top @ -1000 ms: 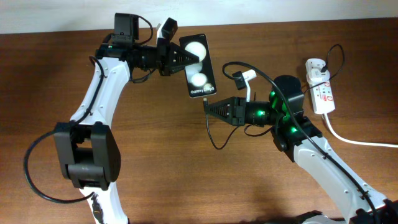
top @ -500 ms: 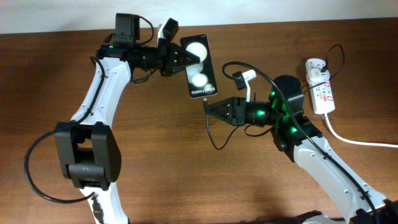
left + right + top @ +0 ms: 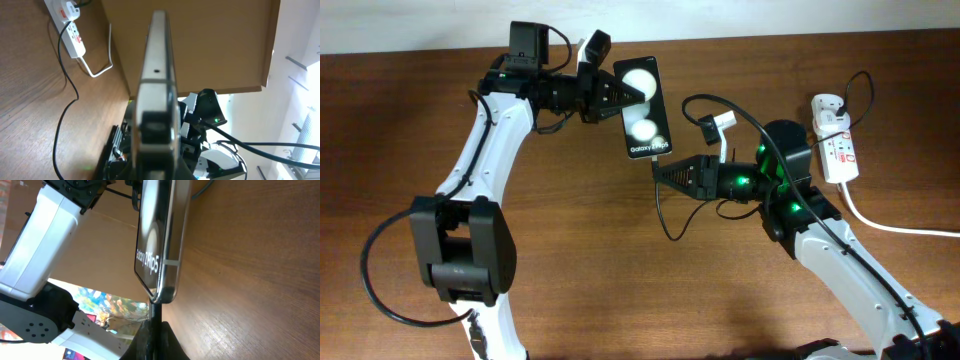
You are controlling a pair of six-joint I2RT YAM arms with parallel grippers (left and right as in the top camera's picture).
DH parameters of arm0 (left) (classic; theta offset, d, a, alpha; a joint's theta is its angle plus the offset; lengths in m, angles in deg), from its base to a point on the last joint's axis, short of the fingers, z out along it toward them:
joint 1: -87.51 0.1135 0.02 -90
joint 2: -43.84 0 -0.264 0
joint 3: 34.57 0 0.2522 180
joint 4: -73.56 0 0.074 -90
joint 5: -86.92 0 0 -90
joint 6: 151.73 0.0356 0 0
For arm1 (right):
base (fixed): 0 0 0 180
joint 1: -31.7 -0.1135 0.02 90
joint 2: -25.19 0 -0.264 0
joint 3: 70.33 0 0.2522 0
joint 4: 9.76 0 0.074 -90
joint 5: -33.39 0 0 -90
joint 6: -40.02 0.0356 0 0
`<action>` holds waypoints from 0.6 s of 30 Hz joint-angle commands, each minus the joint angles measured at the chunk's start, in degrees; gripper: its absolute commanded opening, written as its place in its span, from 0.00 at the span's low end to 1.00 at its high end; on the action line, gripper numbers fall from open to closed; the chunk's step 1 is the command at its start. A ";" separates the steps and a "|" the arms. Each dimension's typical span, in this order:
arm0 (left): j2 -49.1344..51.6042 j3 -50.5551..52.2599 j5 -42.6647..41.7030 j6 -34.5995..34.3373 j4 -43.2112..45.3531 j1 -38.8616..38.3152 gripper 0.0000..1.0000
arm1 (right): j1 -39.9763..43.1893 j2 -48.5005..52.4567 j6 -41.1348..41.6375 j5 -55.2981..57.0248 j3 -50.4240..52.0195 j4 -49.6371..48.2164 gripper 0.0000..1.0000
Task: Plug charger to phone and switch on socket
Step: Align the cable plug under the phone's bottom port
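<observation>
Your phone [image 3: 643, 108] is in the air above the back-middle of the tabletop [image 3: 580, 270], with your left hand [image 3: 623, 97] clamped on its side. Your right hand [image 3: 658, 170] is pinching the charger [image 3: 663, 212] by its plug, right at the phone's bottom edge (seated or not, can't tell). The socket [image 3: 837, 145] lies far right, well apart.

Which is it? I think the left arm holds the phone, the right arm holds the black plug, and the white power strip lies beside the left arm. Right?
No. The overhead view shows the power strip beside the right arm, not the left. The left end effector does hold the phone, and the right end effector holds the charger by its black plug.
</observation>
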 commanded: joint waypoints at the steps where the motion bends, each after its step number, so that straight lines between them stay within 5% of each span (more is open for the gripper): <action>1: -1.20 -0.74 -1.70 -0.46 1.44 -0.02 0.00 | 0.22 0.33 -0.96 -0.13 0.04 -0.20 0.04; 18: -1.20 -0.74 -1.51 -0.44 1.60 -0.02 0.00 | 0.22 0.33 -2.47 -1.25 0.04 0.20 0.04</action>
